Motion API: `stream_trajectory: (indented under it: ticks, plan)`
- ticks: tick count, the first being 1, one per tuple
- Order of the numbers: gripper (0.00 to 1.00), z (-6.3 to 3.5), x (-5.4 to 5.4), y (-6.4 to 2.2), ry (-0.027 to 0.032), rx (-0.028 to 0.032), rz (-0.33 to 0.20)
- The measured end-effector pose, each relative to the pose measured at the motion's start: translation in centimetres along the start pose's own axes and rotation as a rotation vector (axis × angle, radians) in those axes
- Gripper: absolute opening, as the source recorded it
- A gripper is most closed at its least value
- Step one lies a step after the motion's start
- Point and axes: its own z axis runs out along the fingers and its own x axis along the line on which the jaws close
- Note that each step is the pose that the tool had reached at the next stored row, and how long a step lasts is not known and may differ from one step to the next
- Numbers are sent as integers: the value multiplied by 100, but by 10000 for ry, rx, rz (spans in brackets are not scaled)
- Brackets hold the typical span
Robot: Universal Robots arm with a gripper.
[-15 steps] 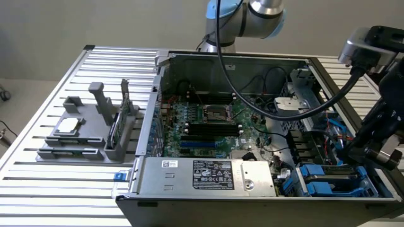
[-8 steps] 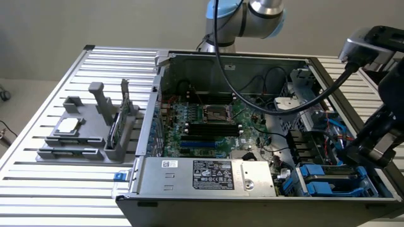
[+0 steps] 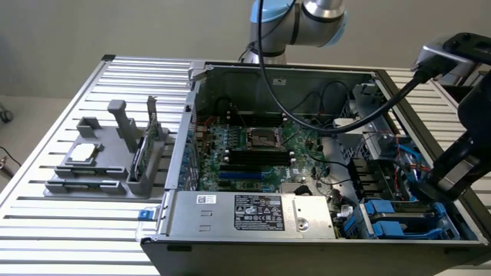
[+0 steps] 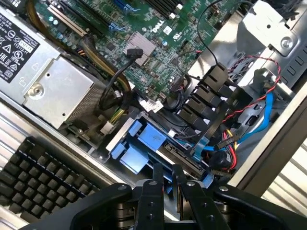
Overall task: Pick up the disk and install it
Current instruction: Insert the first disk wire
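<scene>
Gripper (image 4: 166, 170) fingers appear pinched close on the blue carrier edge of the disk (image 4: 152, 139), which lies in the drive bay (image 4: 116, 138), and the cables (image 4: 229, 154) just beside it could be snagged by any skew.

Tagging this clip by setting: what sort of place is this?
Probably a robotics lab bench for PC assembly trials: an open desktop computer case with its motherboard bare lies on a slatted aluminium table, a grey parts fixture stands beside it, and a robot arm reaches in.
</scene>
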Motion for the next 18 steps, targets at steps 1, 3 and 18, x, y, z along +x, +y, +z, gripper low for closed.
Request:
stream_trajectory:
  ticks: [1, 3, 18]
  plan:
    - [22, 3, 0, 0, -5, 11, 160]
    - [22, 11, 1, 0, -17, 32, 479]
    - [22, 74, 6, -2, -111, 182, 2926]
